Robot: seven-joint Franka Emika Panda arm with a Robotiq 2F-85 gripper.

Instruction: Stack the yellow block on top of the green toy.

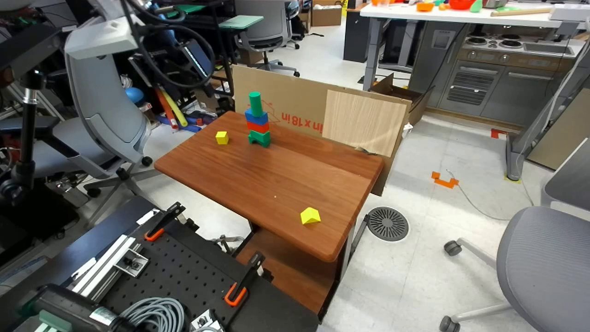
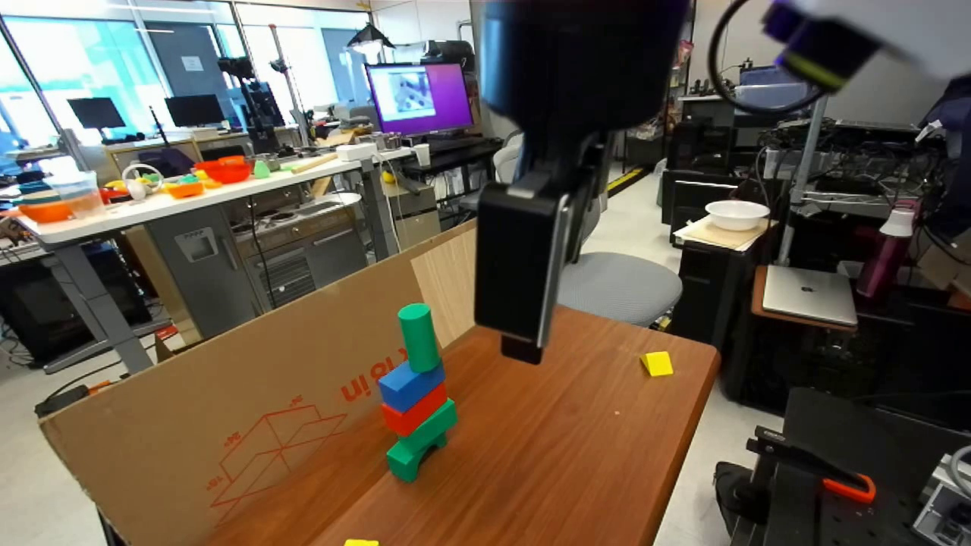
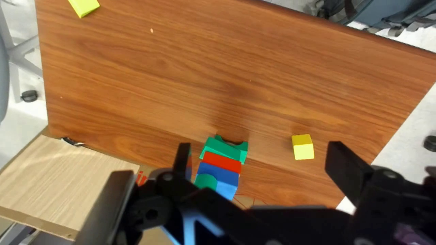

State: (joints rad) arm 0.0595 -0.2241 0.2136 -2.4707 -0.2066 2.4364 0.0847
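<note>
Gripper stands wide above the worktop; the yellow cube sits near the tower topped by the green cylinder.

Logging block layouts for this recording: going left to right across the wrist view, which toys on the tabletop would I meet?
Yellow wedge, tower topped by a green cylinder, yellow cube.

Desk shows smooth wood grain with slight sheen. Yellow block and green toy look smooth, matt. Cardboard panel looks matt, papery.
</note>
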